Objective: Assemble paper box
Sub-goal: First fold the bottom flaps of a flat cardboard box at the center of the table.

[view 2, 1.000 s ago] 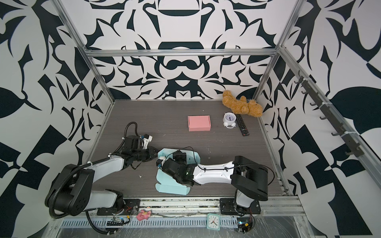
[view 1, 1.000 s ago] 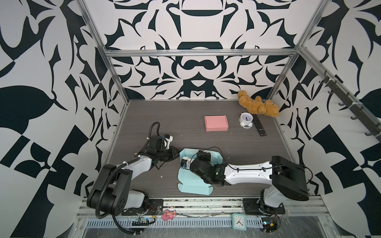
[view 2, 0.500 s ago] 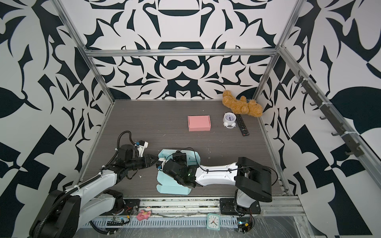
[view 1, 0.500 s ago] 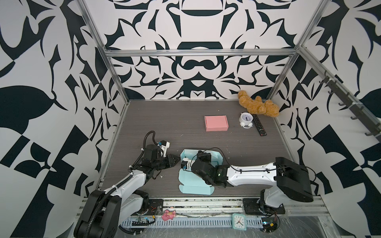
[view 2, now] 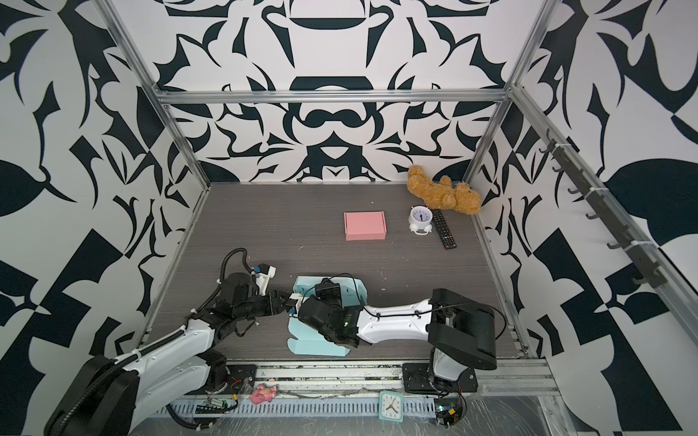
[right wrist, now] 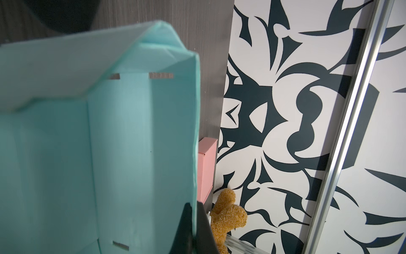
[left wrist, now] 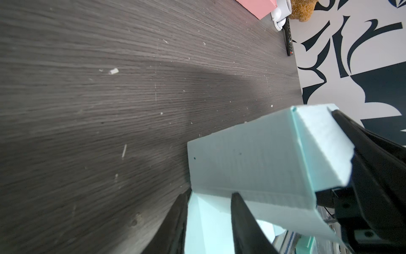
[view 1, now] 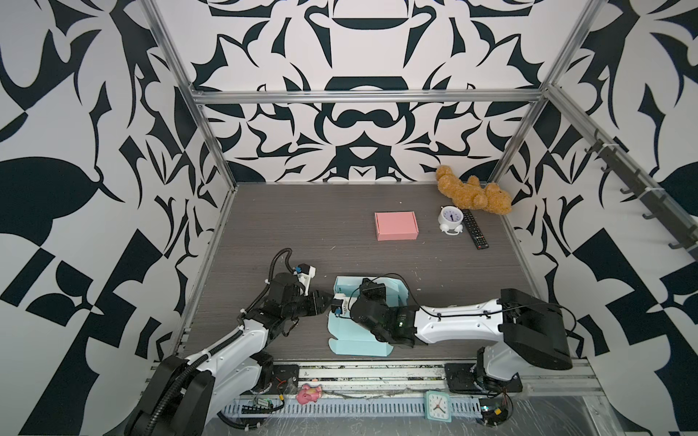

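Forearm (view 1: 234,339) low, left hand (left wrist: 208,198) seemingly ajar

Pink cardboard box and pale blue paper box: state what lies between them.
Only bare wooden tabletop separates the pink cardboard box from the pale blue paper box, in both top views.

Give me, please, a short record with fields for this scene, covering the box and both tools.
surface: dark wood-grain tabletop
work piece: light-blue paper box, partly folded, some walls raised, near the front edge
right tool: shut on a raised wall of the box
left tool: open, jaws apart at the box's edge
back right: pink rectangular paper box, white round alarm clock, black remote control, brown plush teddy bear
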`<state>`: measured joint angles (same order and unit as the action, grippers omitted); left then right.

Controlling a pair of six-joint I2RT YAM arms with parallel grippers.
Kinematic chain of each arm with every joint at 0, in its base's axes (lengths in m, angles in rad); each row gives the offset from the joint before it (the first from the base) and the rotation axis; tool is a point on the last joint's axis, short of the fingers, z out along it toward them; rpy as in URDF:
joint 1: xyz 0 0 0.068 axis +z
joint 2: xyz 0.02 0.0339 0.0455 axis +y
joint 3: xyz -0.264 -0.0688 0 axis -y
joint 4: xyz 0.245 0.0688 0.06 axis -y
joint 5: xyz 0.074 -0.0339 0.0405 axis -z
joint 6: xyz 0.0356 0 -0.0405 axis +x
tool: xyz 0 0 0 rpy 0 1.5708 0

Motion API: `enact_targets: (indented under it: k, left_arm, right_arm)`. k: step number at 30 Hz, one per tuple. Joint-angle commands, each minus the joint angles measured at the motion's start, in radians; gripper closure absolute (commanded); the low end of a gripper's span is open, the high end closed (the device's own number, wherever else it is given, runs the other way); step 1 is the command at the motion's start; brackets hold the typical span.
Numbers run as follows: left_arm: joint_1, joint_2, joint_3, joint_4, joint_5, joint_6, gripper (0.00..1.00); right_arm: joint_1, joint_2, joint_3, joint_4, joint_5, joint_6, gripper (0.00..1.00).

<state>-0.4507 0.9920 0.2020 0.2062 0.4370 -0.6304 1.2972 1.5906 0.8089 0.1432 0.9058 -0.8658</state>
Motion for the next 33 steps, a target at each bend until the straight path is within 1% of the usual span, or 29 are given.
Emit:
enact_targets:
  k: [1, 3, 5, 15, 23, 29, 33]
  left_arm:
    - [-0.035, -0.024, -0.035, 0.039, -0.059, 0.002, 0.62]
    - [-0.061, -0.039, -0.055, 0.060, -0.110, 0.001, 0.60]
    - [-0.078, -0.043, -0.065, 0.078, -0.130, 0.003, 0.58]
    - [-0.132, -0.095, -0.100, 0.083, -0.163, 0.005, 0.55]
    - [-0.136, -0.118, -0.101, 0.102, -0.157, 0.015, 0.52]
    - [-0.137, -0.104, -0.098, 0.136, -0.150, 0.026, 0.50]
    - [-0.137, -0.123, -0.100, 0.133, -0.155, 0.031, 0.48]
  right_arm:
    - [0.029, -0.012, 0.005, 0.008, 0.040, -0.016, 1.00]
    - [0.039, -0.016, 0.004, 0.004, 0.041, -0.019, 1.00]
    - [0.042, -0.015, 0.005, -0.004, 0.044, -0.019, 1.00]
    - [0.067, 0.016, -0.008, -0.035, 0.089, -0.004, 1.00]
    - [0.080, 0.018, -0.014, -0.088, 0.111, 0.042, 1.00]
    - [0.115, 0.040, -0.013, -0.129, 0.150, 0.070, 1.00]
    - [0.130, 0.036, -0.013, -0.164, 0.165, 0.101, 1.00]
